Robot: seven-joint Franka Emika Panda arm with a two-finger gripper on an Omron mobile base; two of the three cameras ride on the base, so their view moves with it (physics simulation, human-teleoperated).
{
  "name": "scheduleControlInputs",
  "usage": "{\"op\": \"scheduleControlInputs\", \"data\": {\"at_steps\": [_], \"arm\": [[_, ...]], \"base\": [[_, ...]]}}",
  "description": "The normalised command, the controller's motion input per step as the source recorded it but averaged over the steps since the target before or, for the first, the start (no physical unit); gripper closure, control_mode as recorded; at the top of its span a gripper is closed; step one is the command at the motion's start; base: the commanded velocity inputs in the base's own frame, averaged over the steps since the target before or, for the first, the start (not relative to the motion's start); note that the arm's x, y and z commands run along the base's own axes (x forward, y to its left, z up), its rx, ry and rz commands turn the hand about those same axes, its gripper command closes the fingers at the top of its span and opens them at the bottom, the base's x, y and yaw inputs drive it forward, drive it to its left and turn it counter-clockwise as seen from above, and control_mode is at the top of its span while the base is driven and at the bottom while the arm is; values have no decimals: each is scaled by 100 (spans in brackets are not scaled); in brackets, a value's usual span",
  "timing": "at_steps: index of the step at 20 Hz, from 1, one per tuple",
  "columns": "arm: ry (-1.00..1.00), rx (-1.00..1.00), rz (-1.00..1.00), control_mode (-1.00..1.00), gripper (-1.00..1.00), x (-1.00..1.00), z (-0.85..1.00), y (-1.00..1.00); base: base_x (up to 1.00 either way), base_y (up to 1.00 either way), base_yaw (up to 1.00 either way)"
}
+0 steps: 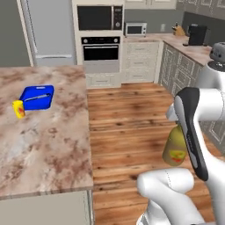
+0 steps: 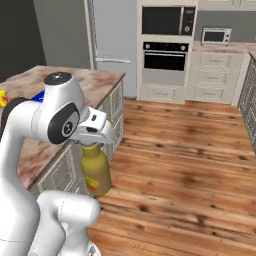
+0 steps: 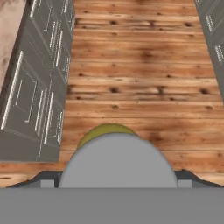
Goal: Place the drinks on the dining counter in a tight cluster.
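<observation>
**Amber bottle in gripper, off the counter**

Gripper (image 2: 93,141) pinches the amber-yellow bottle (image 2: 95,172) by its grey cap (image 3: 117,161); it hangs upright over the wood floor (image 2: 190,165), beside the dining counter's (image 1: 48,145) edge. On the counter near its far-left corner: blue tray (image 1: 38,97), yellow cup (image 1: 19,108) touching it.

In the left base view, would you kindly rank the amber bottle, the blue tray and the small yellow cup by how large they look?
1. Amber bottle, held in the pincer, nearer the camera, so its lead is unsure.
2. Blue tray on the dining counter, similar in apparent area.
3. Small yellow cup, clearly smallest.
</observation>
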Motion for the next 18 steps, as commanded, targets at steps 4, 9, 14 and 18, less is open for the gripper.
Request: {"op": "scheduleControlInputs", "data": {"at_steps": [4,9,14,18], "arm": [[0,0,0,100,100,0,0,0],[0,0,0,100,100,0,0,0],[0,0,0,100,100,0,0,0],[0,0,0,100,100,0,0,0]], "base": [[-1,100,-21],[-10,100,-18],[-75,91,-4],[-97,76,10]]}}
